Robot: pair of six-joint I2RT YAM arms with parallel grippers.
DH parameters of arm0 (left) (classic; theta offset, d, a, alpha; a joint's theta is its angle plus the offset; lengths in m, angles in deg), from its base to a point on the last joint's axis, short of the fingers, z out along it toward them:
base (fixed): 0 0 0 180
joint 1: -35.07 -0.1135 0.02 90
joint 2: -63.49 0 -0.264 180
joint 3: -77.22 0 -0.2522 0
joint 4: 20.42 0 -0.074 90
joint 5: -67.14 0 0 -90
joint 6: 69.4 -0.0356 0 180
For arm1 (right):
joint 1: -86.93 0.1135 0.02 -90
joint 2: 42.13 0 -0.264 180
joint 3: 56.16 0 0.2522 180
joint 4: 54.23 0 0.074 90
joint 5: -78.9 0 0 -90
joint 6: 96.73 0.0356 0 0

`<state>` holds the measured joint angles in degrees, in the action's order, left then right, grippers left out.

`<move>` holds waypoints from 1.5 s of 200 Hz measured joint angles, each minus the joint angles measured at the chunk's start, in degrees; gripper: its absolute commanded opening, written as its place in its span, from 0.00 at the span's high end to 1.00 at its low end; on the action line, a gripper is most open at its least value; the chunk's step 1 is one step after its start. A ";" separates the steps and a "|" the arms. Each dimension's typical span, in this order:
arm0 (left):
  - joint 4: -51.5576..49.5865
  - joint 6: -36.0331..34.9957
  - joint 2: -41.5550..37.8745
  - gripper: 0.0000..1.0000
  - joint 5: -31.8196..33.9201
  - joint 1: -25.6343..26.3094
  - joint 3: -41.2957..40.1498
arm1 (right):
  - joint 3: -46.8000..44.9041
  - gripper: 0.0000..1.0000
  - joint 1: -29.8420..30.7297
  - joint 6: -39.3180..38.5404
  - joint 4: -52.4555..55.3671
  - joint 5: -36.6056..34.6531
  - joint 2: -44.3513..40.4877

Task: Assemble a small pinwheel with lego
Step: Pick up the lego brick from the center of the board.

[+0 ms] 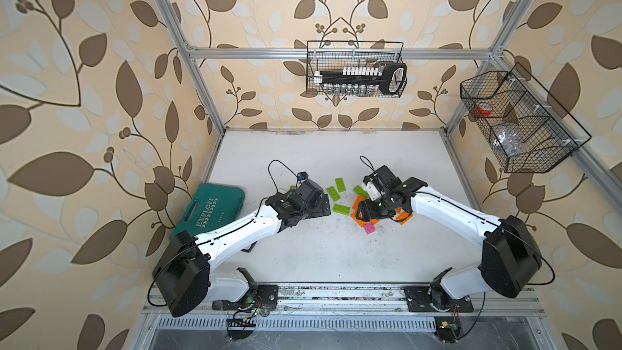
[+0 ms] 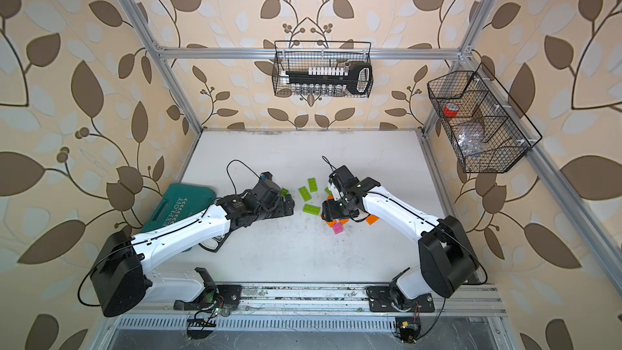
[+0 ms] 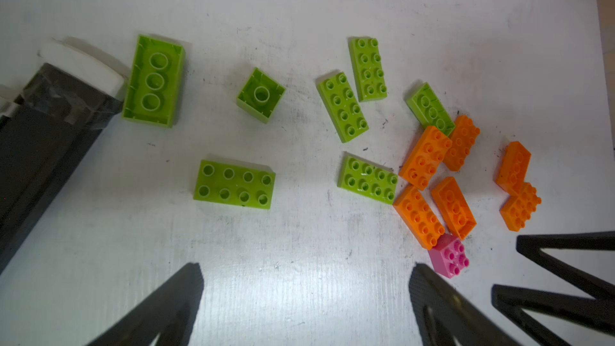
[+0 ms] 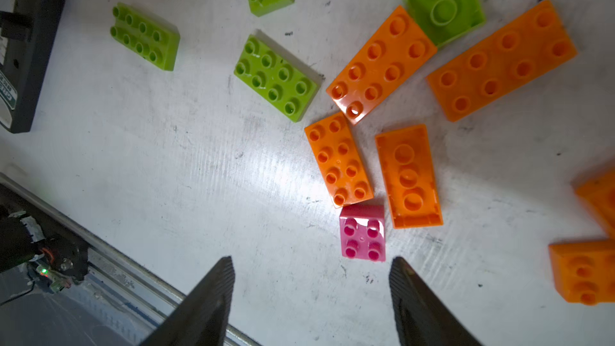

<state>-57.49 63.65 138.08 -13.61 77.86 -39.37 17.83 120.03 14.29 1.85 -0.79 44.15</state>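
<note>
The lego lies loose at mid-table. Several lime-green bricks are spread out, some upside down, and a small green square one lies studs down. Several orange bricks cluster beside them, with a pink square brick touching one orange brick's end. My left gripper hovers open over the green bricks, nothing between its fingers. My right gripper is closing low over the orange cluster, the pink brick just beyond one fingertip.
A teal tool case lies at the table's left edge, partly under my left arm. Wire baskets hang on the back wall and the right wall. A metal rail runs along the front edge.
</note>
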 measured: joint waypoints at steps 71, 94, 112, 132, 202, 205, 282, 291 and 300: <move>3.50 1.95 -1.22 0.01 -6.03 -9.25 -3.26 | 7.85 0.52 1.49 -3.78 3.96 -0.04 10.40; 4.02 1.92 -1.25 0.01 -7.41 -10.56 -3.28 | 9.88 0.53 1.62 -4.70 5.35 -1.40 13.31; 4.00 1.92 -1.25 0.01 -7.80 -10.69 -3.37 | 11.19 0.54 1.66 -5.11 5.86 -2.40 15.30; 4.02 1.95 -1.25 0.01 -7.89 -10.99 -3.50 | 11.52 0.54 1.66 -5.66 6.29 -3.39 16.76; 4.07 1.95 -1.49 0.01 -8.00 -11.39 -4.55 | 13.99 0.55 1.66 -7.17 7.13 -5.20 22.36; 4.04 1.95 -1.53 0.01 -8.00 -11.39 -4.59 | 14.12 0.55 1.66 -7.15 7.15 -5.40 22.58; 3.82 1.92 -2.12 0.01 -8.83 -11.76 -4.98 | 16.02 0.64 2.10 -7.93 7.50 -7.45 26.03; 3.82 1.92 -2.40 0.01 -8.83 -11.76 -5.07 | 16.22 0.66 2.38 -7.96 7.65 -8.11 26.21; 3.85 1.92 -2.80 0.01 -8.81 -11.76 -5.20 | 16.33 0.68 2.80 -8.13 7.80 -8.98 26.32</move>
<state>-53.65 65.57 135.28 -22.42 66.10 -44.57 34.15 122.83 6.16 9.66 -9.78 70.46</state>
